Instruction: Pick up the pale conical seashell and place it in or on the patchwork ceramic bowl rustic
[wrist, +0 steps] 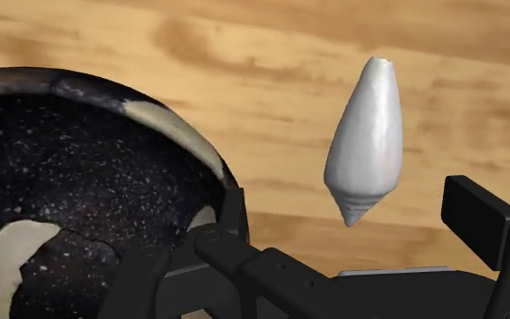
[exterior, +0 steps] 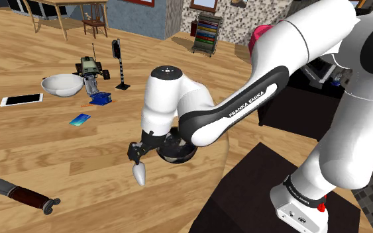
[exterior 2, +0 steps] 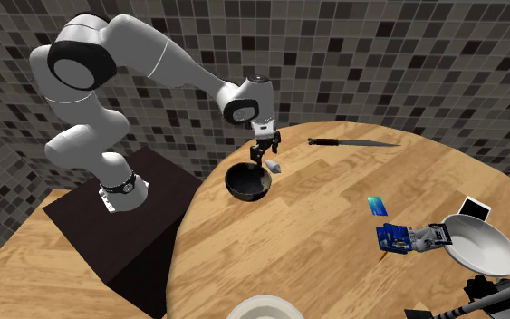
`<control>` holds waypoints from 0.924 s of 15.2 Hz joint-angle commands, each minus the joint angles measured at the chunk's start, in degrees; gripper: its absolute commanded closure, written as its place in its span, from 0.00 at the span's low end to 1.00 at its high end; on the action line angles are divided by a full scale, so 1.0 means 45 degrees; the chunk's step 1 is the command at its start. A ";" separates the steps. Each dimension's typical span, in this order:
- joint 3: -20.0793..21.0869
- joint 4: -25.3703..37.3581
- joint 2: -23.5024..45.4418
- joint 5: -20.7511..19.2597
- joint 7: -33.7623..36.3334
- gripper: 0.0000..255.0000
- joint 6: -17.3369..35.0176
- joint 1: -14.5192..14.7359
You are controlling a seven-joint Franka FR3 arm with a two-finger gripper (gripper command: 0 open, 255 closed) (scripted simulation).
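**Hand open over the shell, bowl at its side**

Your hand [exterior: 138,155] points down at the worktop [exterior: 79,159] with its fingers [wrist: 479,213] spread apart and holding nothing. The pale conical seashell [wrist: 368,136] sits in the gap between them, just past the fingertips and touching neither. Its pointed end faces the hand and its blunt open end faces away. In the second exterior view it looks to lie on the wood, though you cannot be sure of contact from the wrist view.

The patchwork bowl [wrist: 81,172], dark and speckled with pale patches, stands just beside the hand. Its rim is close to one finger and near the shell without touching it.

The bowl is close to the round worktop's edge. Just past that edge is the dark stand [exterior: 258,185], so you have little room on that side.

On the shoulder view's left the wood is bare for a good stretch. A knife [exterior: 19,192] lies well apart at the lower left. A blue card [exterior: 80,119], a phone [exterior: 21,100] and a white bowl [exterior: 60,85] lie farther off still.
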 commanded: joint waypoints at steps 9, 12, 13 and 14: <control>-0.1094 0.0984 0.2213 -0.1885 0.1559 0.00 0.0837 0.1185; -0.1094 0.0984 0.2213 -0.1885 0.1559 0.00 0.0837 0.1185; -0.1094 0.0984 0.2214 -0.1885 0.1560 0.00 0.0837 0.1184; -0.1094 0.0984 0.2214 -0.1885 0.1560 0.00 0.0837 0.1184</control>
